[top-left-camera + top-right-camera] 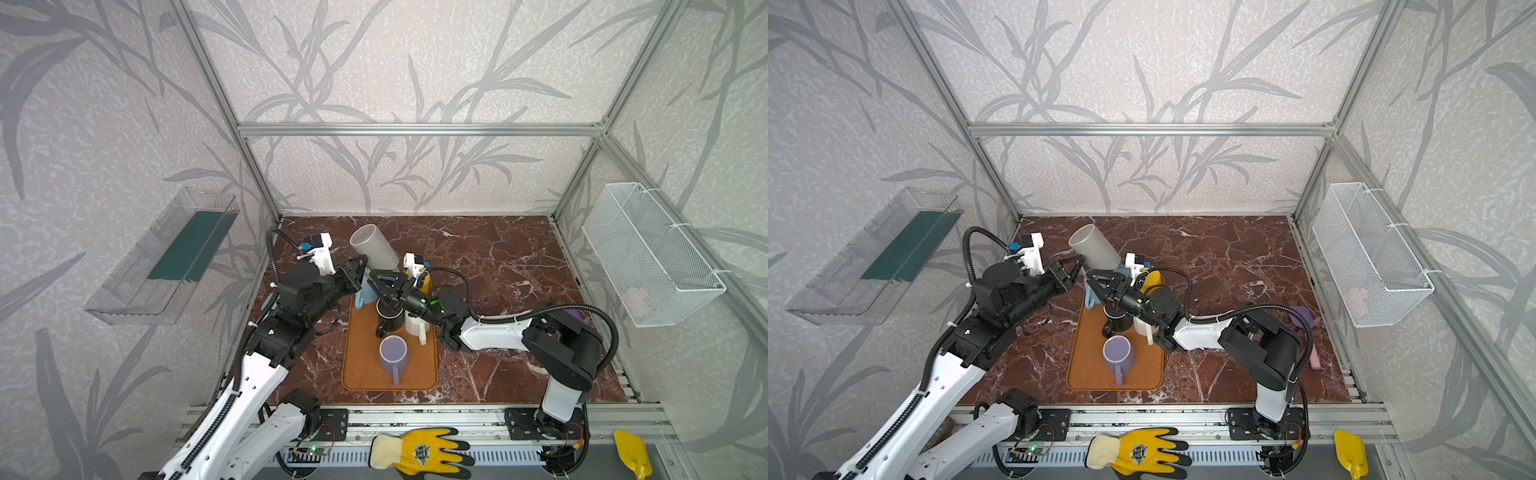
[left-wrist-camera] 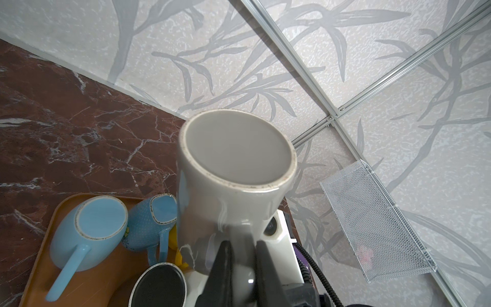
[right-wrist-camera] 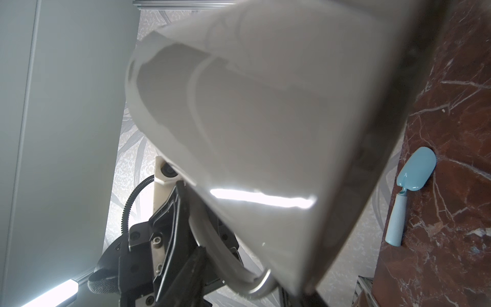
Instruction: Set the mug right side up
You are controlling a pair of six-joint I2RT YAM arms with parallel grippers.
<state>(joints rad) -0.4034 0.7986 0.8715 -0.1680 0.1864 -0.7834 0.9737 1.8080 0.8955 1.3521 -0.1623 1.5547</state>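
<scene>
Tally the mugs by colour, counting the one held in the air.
grey mug: 1
blue mugs: 2
black mug: 1
white mug: 1
purple mug: 1
yellow mug, partly hidden: 1
Total: 7

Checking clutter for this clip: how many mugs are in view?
7: grey mug aloft; purple, black, white, yellow, pale blue and dotted blue on the tray; more may be hidden.
</scene>
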